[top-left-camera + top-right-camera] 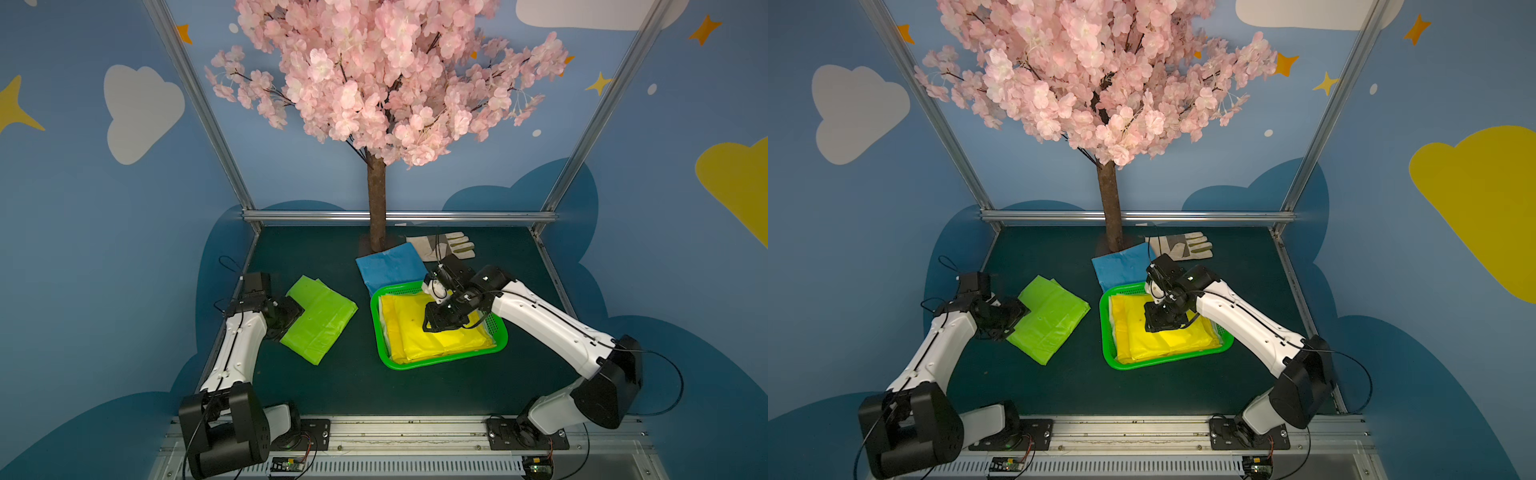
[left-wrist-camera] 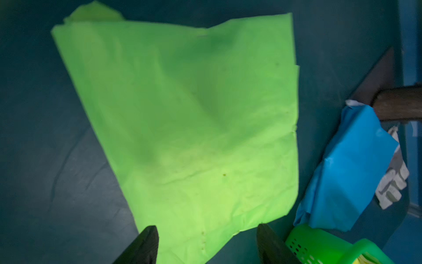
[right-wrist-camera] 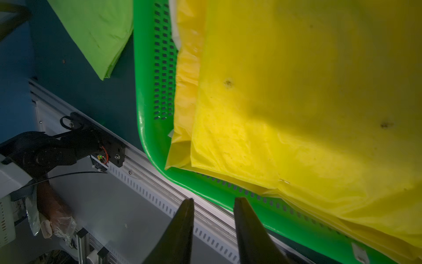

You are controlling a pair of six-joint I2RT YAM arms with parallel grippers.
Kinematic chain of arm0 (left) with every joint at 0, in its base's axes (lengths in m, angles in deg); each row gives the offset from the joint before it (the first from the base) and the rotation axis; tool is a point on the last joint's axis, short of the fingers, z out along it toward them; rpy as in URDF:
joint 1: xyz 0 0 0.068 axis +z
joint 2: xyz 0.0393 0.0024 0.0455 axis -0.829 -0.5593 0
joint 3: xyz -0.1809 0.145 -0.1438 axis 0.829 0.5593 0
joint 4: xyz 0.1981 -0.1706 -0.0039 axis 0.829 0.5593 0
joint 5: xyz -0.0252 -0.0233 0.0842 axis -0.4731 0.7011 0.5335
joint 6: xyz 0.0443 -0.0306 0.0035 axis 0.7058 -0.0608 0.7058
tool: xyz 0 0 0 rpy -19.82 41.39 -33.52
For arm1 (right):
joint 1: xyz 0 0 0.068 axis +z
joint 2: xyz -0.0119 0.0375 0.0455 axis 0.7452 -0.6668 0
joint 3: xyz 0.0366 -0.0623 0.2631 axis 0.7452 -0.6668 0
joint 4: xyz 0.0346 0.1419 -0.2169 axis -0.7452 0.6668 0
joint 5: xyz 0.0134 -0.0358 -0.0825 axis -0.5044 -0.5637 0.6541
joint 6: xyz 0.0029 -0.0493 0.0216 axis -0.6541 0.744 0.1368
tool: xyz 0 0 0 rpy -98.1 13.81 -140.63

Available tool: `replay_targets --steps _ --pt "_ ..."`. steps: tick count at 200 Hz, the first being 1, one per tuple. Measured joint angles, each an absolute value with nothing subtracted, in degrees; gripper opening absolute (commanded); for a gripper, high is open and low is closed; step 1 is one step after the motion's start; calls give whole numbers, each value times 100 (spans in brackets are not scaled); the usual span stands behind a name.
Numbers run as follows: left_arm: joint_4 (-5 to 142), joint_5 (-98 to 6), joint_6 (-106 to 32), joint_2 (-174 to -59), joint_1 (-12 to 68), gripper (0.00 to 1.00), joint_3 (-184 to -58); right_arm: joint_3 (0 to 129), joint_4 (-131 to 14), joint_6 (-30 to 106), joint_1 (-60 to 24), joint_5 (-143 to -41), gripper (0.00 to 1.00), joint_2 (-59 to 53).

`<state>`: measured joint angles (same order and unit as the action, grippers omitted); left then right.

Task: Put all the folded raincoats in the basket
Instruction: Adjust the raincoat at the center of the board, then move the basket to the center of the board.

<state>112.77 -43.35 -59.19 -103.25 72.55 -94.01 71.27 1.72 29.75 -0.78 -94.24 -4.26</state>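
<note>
Lime raincoat (image 1: 322,322) lies flat on the table, left of centre, near the basket (image 1: 440,362) but not touching it. Its long side runs upper right to lower left. Left gripper (image 1: 289,313) is nearer, at the raincoat's left edge, jaws apart astride it. Right gripper (image 1: 430,326) hangs over the yellow raincoat (image 1: 405,336) in the basket, jaws apart, empty.

i'm looking at blue walls (image 1: 83,232) all round, painted with a white cloud (image 1: 141,112) on the left, a yellow cloud (image 1: 739,183) on the right and yellow stars (image 1: 598,83). silver frame posts (image 1: 201,104) rise from a crossbar (image 1: 399,216) at the far edge. a pink blossom tree (image 1: 386,83) stands far centre on the dark green table mat (image 1: 415,395). a pale metal rail (image 1: 407,434) runs along the near edge. light's dim, even.
</note>
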Motion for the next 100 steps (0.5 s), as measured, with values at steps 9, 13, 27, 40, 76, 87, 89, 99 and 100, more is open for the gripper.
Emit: replay_targets --steps 9,13,27,40,76,87,89,99,100 --pt "11242 -4471 -5991 -10303 7454 67 -9204 7496 144 2949 147 -9402 36 -712" --pt "11222 -4539 -6015 -10290 7528 67 -9130 7663 109 2944 241 -9395 36 -860" --pt "11082 -4766 -6094 -10218 7751 66 -8909 8235 32 2918 610 -9306 36 -1409" --pt "10956 -4917 -6155 -10126 7908 65 -8734 8812 2 2944 932 -9227 36 -1984" --pt "10803 -5081 -6208 -9938 8120 65 -8572 11168 417 3051 1655 -8967 35 -3929" --pt "10768 -5100 -6208 -9885 8168 65 -8572 11907 623 3058 1788 -8906 34 -4513" --pt "10761 -5107 -6208 -9877 8177 65 -8572 12019 669 3058 1808 -8879 34 -4602" --pt "10739 -5131 -6208 -9853 8210 65 -8572 12392 859 3041 1850 -8818 34 -4967" --pt "10735 -5133 -6208 -9850 8214 65 -8572 12414 878 3032 1850 -8807 34 -5007"
